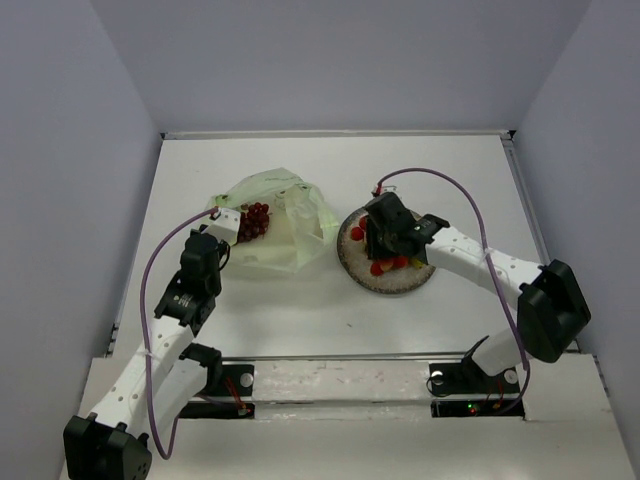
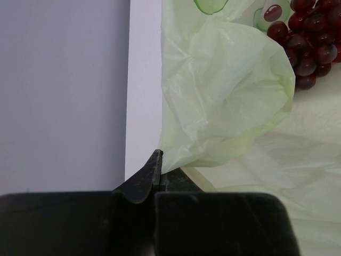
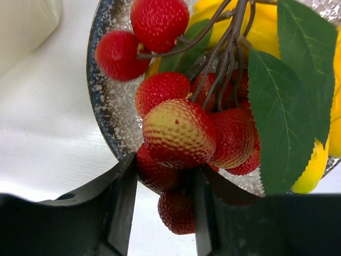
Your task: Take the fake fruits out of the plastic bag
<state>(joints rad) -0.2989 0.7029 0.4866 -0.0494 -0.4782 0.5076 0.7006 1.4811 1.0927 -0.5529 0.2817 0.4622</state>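
Note:
The pale yellow-green plastic bag (image 1: 280,235) lies left of centre with the dark red grape bunch (image 1: 253,222) at its mouth. My left gripper (image 1: 222,224) is shut on the bag's thin edge (image 2: 176,154), and the grapes (image 2: 309,42) lie beyond the crumpled film. My right gripper (image 1: 385,243) hovers over the grey speckled plate (image 1: 403,286), open around a bunch of red strawberry-like fruits (image 3: 178,130). Its fingers (image 3: 123,186) stand apart, with low berries loose between them. Yellow fruit (image 3: 314,165) and green leaves (image 3: 287,90) lie on the plate behind the bunch.
White walls close in the table on the left, back and right. The plate rim (image 3: 105,106) sits just ahead of my right fingers, with bare white table to its left. A corner of the bag (image 3: 26,24) shows at upper left of the right wrist view.

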